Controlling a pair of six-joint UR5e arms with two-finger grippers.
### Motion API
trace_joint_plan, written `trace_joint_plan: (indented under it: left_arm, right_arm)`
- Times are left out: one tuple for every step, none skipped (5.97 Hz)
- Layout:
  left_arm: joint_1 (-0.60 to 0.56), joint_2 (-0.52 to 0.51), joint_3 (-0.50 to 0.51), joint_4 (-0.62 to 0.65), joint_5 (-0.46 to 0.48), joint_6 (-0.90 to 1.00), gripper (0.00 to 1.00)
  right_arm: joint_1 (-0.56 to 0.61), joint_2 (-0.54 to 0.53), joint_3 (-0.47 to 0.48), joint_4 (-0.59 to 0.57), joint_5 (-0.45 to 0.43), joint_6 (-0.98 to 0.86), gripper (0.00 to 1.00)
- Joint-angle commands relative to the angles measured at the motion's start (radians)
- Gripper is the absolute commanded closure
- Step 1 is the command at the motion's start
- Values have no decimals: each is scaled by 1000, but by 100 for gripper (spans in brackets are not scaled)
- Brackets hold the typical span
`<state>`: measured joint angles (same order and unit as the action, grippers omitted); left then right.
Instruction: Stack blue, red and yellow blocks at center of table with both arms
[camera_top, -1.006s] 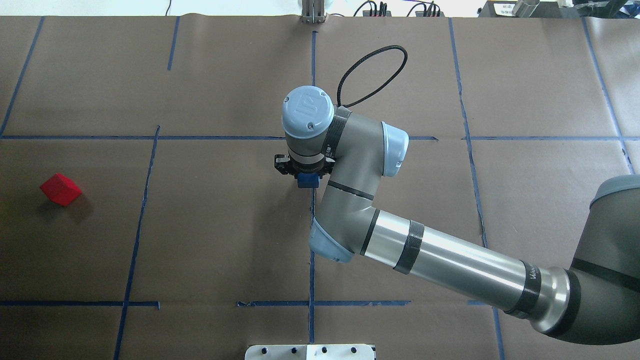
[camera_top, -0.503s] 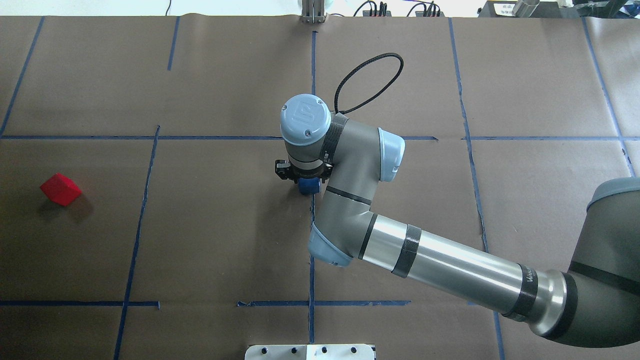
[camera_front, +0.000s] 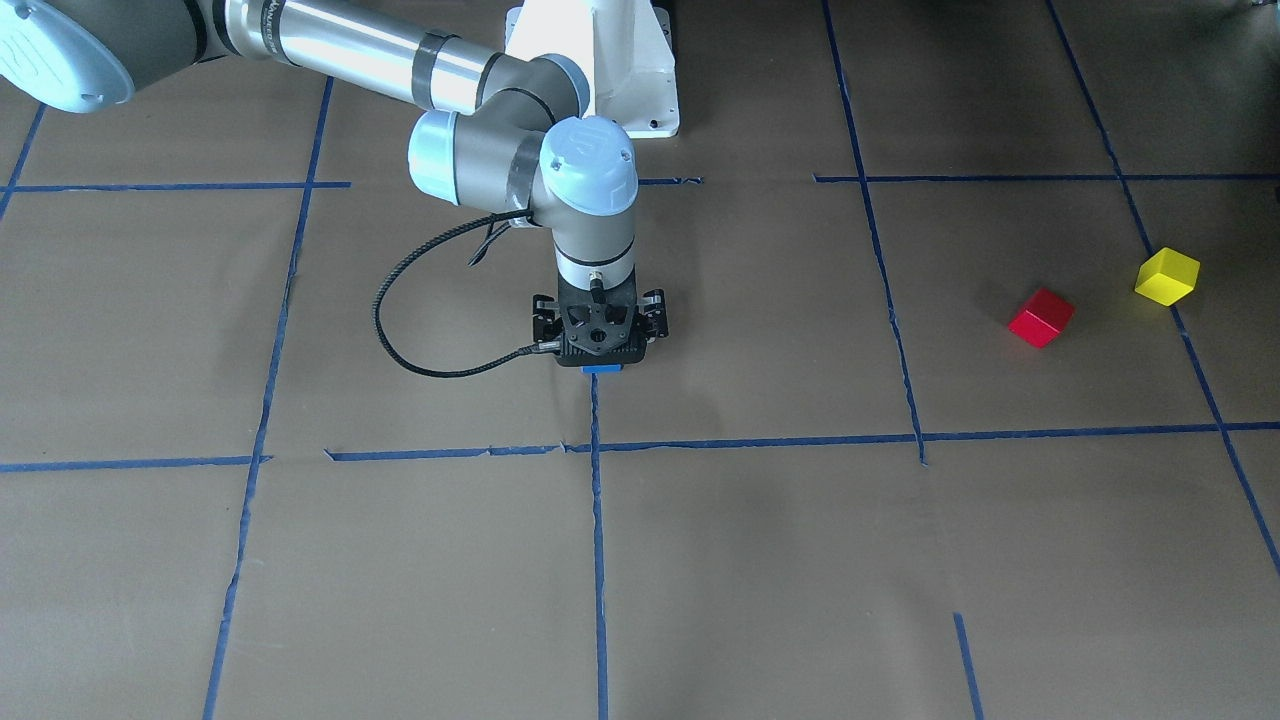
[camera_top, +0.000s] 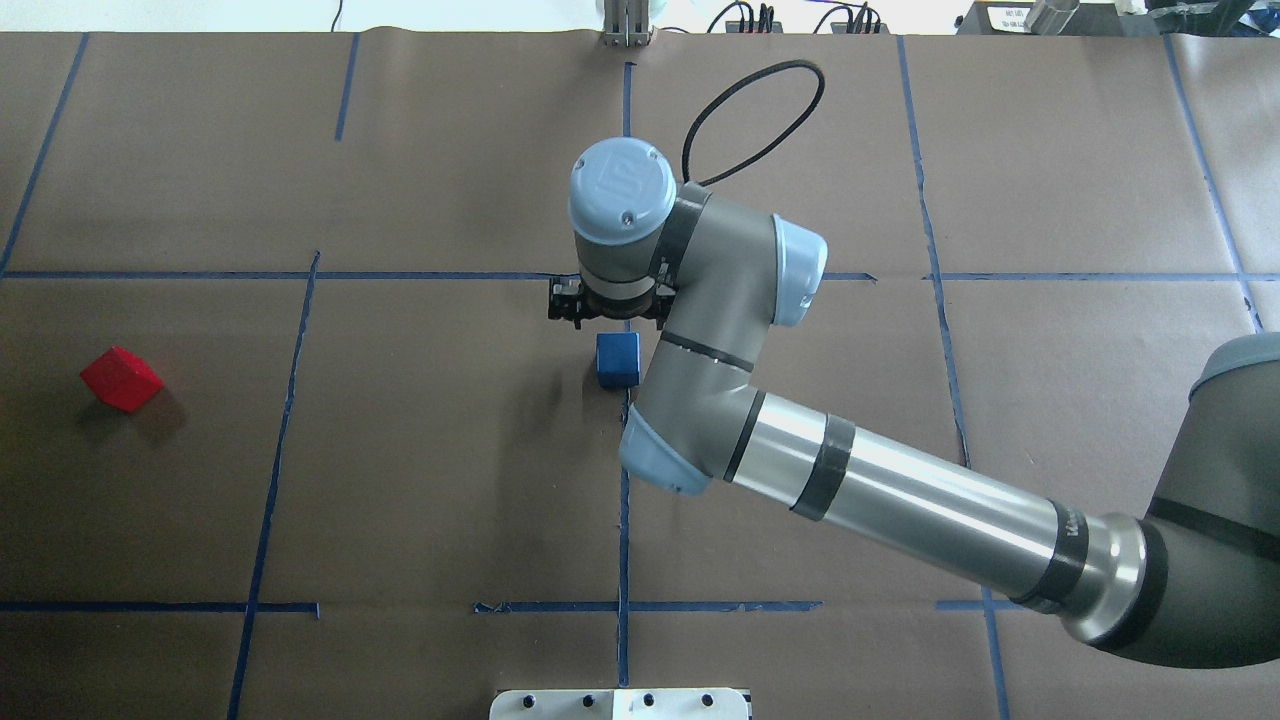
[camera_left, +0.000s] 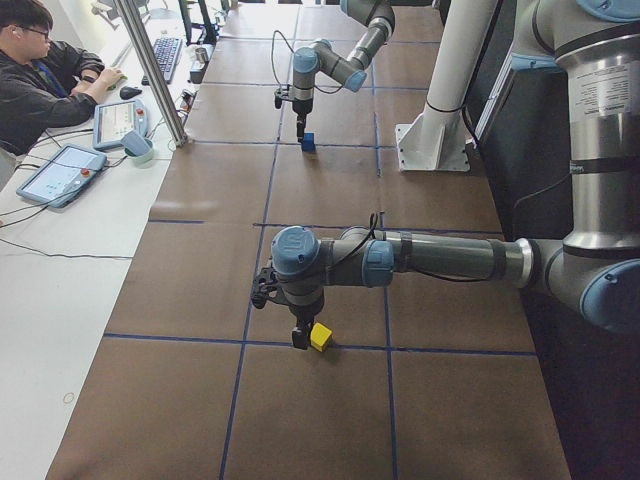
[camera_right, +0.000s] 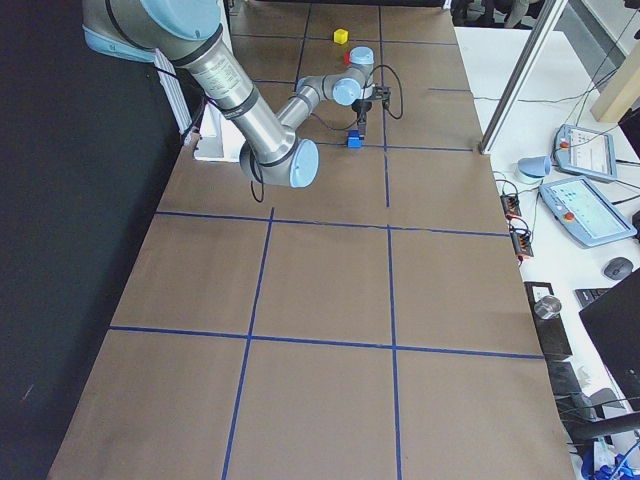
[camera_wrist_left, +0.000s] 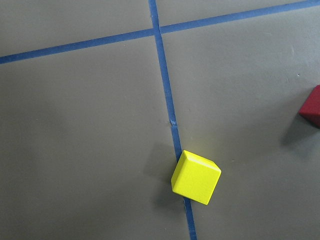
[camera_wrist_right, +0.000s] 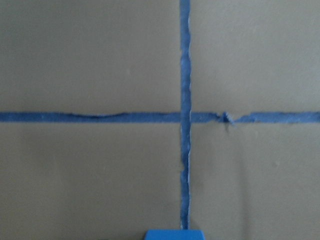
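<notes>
The blue block (camera_top: 618, 360) rests alone on the table by the centre tape line. My right gripper (camera_top: 607, 305) hangs open just above and beyond it, not touching; in the front view the gripper (camera_front: 598, 350) hides most of the block (camera_front: 601, 368). The right wrist view shows only the block's top edge (camera_wrist_right: 175, 234). The red block (camera_top: 122, 379) lies far to the left. The yellow block (camera_front: 1167, 276) lies beyond it, on a tape line (camera_wrist_left: 196, 177). My left gripper (camera_left: 299, 338) hovers by the yellow block (camera_left: 320, 337); I cannot tell whether it is open.
Brown paper with blue tape grid lines (camera_top: 624, 500) covers the table. The white arm pedestal (camera_front: 592, 70) stands at the robot's side. An operator (camera_left: 45, 75) sits at a side desk with tablets and a keyboard.
My right gripper has let go of the blue block and risen away from it. The block stays on the table at the centre. The red block has not moved.
</notes>
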<state>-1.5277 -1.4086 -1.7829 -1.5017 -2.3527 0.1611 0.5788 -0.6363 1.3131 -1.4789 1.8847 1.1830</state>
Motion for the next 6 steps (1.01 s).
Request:
trace_joint_plan:
  left_arm:
    - [0, 0, 3, 0, 4, 2, 0]
    - [1, -1, -1, 0, 4, 3, 0]
    - [0, -1, -4, 0, 3, 6, 0]
    - [1, -1, -3, 0, 7, 5, 0]
    - [1, -3, -6, -2, 3, 0, 0]
    - [1, -10, -10, -5, 0, 0, 0]
  right_arm:
    - [173, -32, 15, -36, 164, -120, 0]
    - [246, -121, 62, -73, 219, -252, 0]
    - [318, -273, 187, -95, 247, -396, 0]
    - [428, -363, 271, -169, 322, -572, 0]
    - [491, -446, 351, -245, 336, -729, 0]
    - [534, -541, 406, -248, 336, -850, 0]
